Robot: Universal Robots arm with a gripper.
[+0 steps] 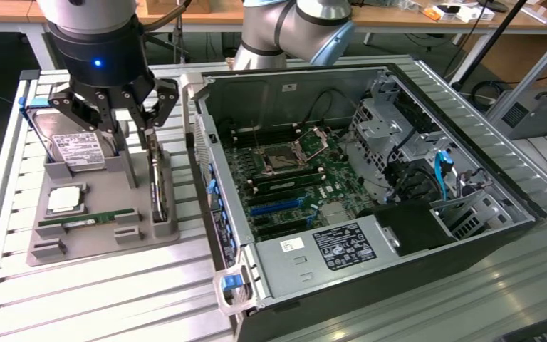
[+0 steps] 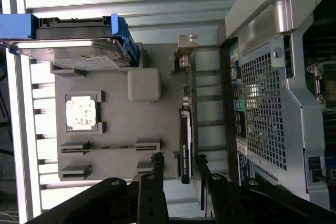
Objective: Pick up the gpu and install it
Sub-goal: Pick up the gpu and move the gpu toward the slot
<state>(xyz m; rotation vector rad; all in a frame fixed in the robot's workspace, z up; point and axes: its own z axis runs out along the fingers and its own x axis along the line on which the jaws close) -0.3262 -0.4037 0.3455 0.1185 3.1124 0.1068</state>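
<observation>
Hand point(image 2: 179, 158) hangs released above the gpu point(image 2: 185, 135), which stands on edge, long axis alongside the computer case point(image 2: 273, 103).

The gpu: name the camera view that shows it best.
Wrist view: the gpu shows edge-on along its whole length, bracket included. The exterior view shows it standing in the grey holder, its far end behind the gripper.
</observation>
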